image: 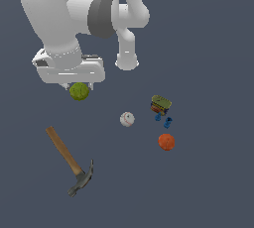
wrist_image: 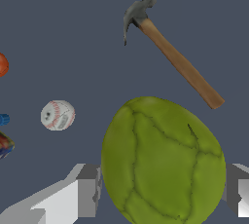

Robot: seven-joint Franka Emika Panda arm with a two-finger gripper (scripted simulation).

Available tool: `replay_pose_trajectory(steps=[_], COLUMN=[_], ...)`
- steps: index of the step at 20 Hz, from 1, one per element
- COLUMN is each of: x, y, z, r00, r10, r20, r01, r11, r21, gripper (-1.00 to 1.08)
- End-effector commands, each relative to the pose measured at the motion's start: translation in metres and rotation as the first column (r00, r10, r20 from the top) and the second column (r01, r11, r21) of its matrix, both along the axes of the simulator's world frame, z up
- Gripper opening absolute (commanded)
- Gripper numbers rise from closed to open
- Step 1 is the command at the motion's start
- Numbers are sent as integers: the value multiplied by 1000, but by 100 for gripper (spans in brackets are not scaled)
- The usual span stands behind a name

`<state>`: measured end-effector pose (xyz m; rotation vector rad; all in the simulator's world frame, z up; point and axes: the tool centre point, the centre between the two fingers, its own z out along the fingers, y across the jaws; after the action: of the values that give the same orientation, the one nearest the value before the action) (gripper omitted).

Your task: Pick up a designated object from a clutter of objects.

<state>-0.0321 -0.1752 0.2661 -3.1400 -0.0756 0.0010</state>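
The yellow-green lumpy ball (image: 79,92) sits between the fingers of my gripper (image: 78,87), just under the white hand at the exterior view's left. In the wrist view the ball (wrist_image: 163,162) fills the space between the two grey fingers (wrist_image: 90,189), and both pads touch its sides. My gripper (wrist_image: 163,194) is shut on it. The rest of the clutter lies apart: a white baseball (image: 127,119), an orange ball (image: 166,142), a wooden-handled hammer (image: 64,153), an olive-topped block (image: 160,104) and tiny blue pieces (image: 167,122).
In the wrist view the hammer (wrist_image: 180,65) lies beyond the ball, and the baseball (wrist_image: 58,115), orange ball (wrist_image: 2,65), a blue piece (wrist_image: 4,119) and the block (wrist_image: 4,145) are off to one side. The arm's white links (image: 74,9) fill the exterior view's upper left.
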Motion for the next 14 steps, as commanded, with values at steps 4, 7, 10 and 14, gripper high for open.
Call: replay_pose_trajectory(steps=[4, 7, 10, 14], x=[-8, -10, -12, -13], y=[-7, -11, -13, -15], z=[51, 71, 87, 101], r00=[1000, 1000, 1000, 1000], r10=[0, 0, 1, 1], r20=[1, 1, 1, 1], r01=[0, 0, -1, -1], r11=[1000, 1000, 1000, 1000], r21=[-1, -1, -1, -1], gripper=[-100, -100, -100, -100])
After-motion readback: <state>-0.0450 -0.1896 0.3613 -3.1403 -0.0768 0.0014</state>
